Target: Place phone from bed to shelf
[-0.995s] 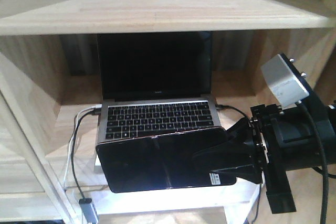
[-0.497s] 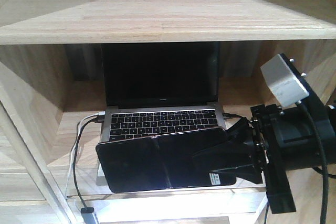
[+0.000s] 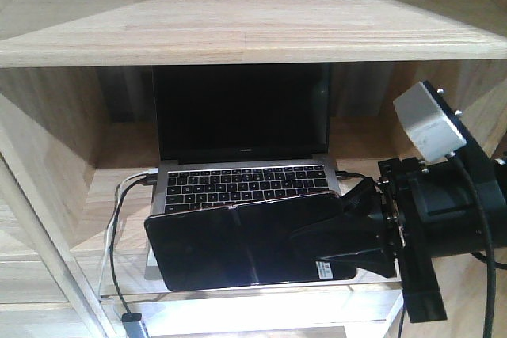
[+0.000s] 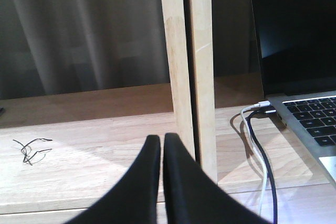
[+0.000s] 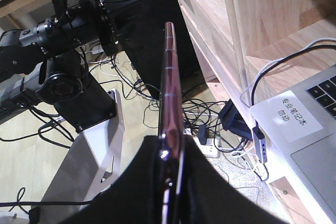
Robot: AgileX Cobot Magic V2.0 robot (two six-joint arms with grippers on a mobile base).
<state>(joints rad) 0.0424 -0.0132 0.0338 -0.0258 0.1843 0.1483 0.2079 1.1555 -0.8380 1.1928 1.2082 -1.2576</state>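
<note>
While curtains (image 4: 79,30) hang behind, pale shelf (image 4: 94,150) holds laptop (image 4: 294,35).

Dim, slightly blurred views; glare beneath laptop (image 3: 245,184).

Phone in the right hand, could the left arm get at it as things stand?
Probably not directly. The left hand, shut, faces a wooden upright standing between it and the laptop, and the right hand clamps the phone.

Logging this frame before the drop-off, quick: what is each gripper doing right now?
Left gripper: closed, holding nothing.
Right gripper: closed on the phone, clamped at one end.
</note>
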